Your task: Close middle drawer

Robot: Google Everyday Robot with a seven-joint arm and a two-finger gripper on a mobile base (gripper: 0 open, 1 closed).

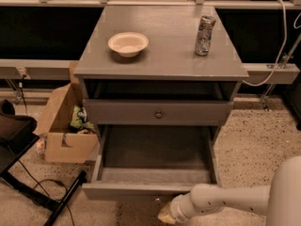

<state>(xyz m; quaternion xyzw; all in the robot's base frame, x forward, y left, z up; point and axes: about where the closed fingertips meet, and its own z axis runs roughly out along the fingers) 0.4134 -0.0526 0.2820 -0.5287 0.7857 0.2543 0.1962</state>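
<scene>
The middle drawer is pulled far out of the grey cabinet, and its empty inside shows from above. Its knob is hidden from this angle. Above it, the upper drawer front with a small dark knob stands slightly out, leaving a dark gap under the cabinet top. My gripper is at the end of the white arm, which reaches in from the lower right. It sits low against or just in front of the middle drawer's front, near its centre.
A cream bowl and a silver can stand on the cabinet top. An open cardboard box with packets is on the floor to the left. A black stand and cable lie at the lower left. A white cable hangs at the right.
</scene>
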